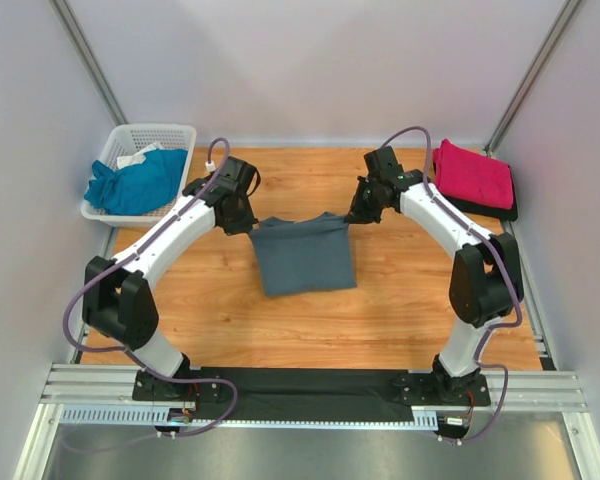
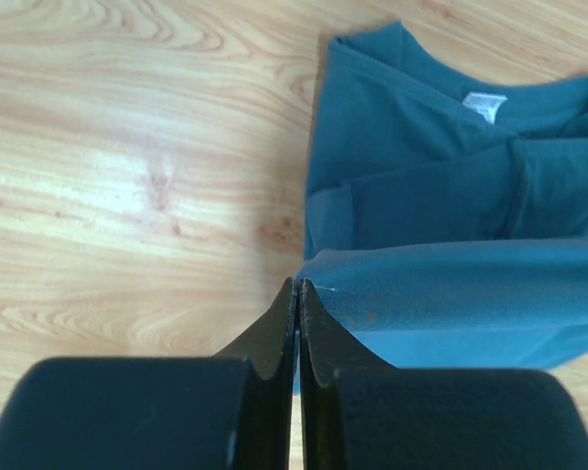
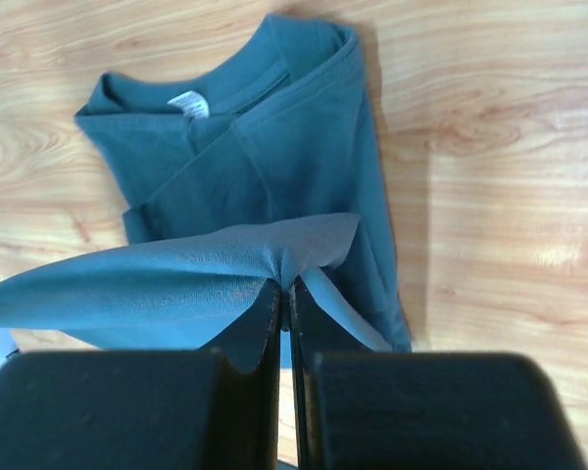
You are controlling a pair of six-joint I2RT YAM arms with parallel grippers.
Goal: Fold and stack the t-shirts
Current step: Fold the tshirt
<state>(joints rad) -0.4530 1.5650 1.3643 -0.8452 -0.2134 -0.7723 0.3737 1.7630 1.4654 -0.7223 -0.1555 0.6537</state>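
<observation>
At the near edge of the wooden table, the 2 arm bases stand on a black strip. Farther out, at mid-table, lies the slate-grey t-shirt, folded to a rough rectangle. Its collar and white label face up on the part that lies flat on the wood.

The shirt's hem end is raised off the wood and stretched between the 2 grippers. The left gripper has its jaws clenched on the hem's left corner, the cloth pinched just at the fingertips. The right gripper grasps the hem's right corner the same way, a fold of cloth bunched between its closed jaws.

At the far left corner sits a white lattice basket with the teal-blue t-shirt bundled inside. At the far right, the magenta-pink t-shirt lies folded on a dark cloth.
</observation>
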